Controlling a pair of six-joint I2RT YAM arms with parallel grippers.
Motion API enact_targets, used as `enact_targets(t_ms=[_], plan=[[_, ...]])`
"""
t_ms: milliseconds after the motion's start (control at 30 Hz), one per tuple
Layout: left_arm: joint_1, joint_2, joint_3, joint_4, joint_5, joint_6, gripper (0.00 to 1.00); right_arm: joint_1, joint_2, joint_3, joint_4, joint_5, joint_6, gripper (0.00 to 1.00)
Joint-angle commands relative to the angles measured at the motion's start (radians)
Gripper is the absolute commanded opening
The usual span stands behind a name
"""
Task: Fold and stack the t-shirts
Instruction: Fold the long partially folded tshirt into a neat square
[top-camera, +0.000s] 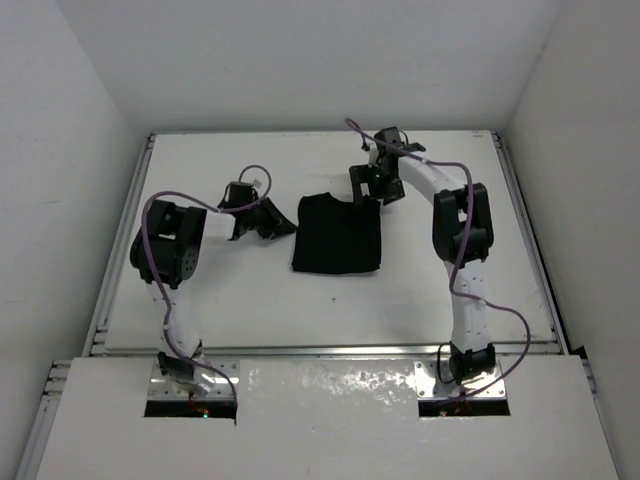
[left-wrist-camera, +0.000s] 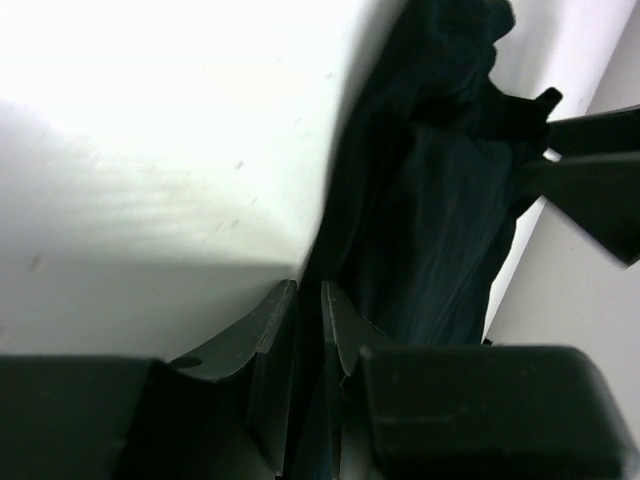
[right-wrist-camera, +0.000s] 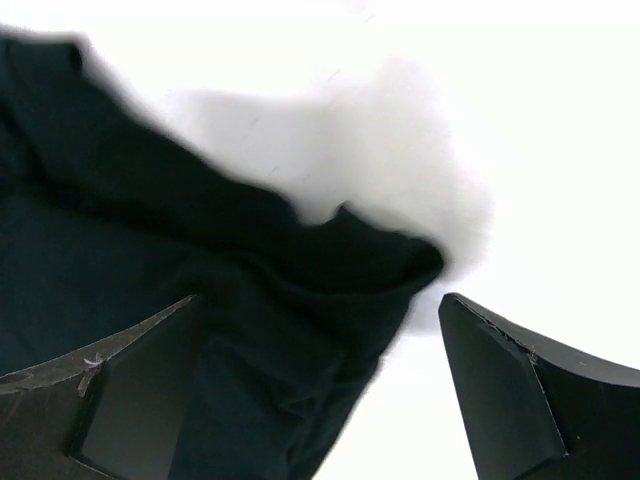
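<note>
Nearest the camera, the two black arm bases (top-camera: 180, 365) sit bolted at the front of the white worktop (top-camera: 250, 300), and both arms reach away from them toward the single soft black cotton short-sleeved t-shirt (top-camera: 338, 240). It lies mid-worktop between the pincers, folded down to a flat, nearly square pad with no marked long axis. The left pincer (top-camera: 283, 226) lies at the shirt's left edge, so the cloth spreads to its right. Its jaws are drawn to a narrow slit, and the left wrist view does not settle whether the hem is nipped between them. The right pincer (top-camera: 366, 190) hovers at the far right corner with jaws spread wide, holding nothing, and a rumpled flap of the shirt sits between its fingers (right-wrist-camera: 130, 400). That corner probably gets handled next, and the right arm is nearer to it.
</note>
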Motion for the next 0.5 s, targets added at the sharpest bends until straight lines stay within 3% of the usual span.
enact_targets(t_ms=[0, 133, 267, 333, 467], plan=[[-0.004, -0.079, -0.03, 0.068, -0.06, -0.028, 0.16, -0.01, 0.007, 0.152, -0.099, 0.07, 0.013, 0.99], [0.002, -0.137, -0.032, 0.052, -0.091, -0.021, 0.16, -0.012, 0.016, 0.288, -0.176, 0.076, 0.016, 0.99], [0.008, -0.249, 0.018, -0.075, -0.193, 0.019, 0.16, 0.0, -0.083, 0.294, -0.205, 0.074, 0.024, 0.99], [0.007, -0.326, 0.032, -0.193, -0.267, 0.05, 0.16, 0.02, -0.228, 0.172, -0.191, 0.106, 0.027, 0.99], [0.005, -0.656, 0.037, -0.453, -0.529, 0.082, 0.16, 0.098, -0.566, -0.161, -0.081, 0.227, 0.07, 0.99]])
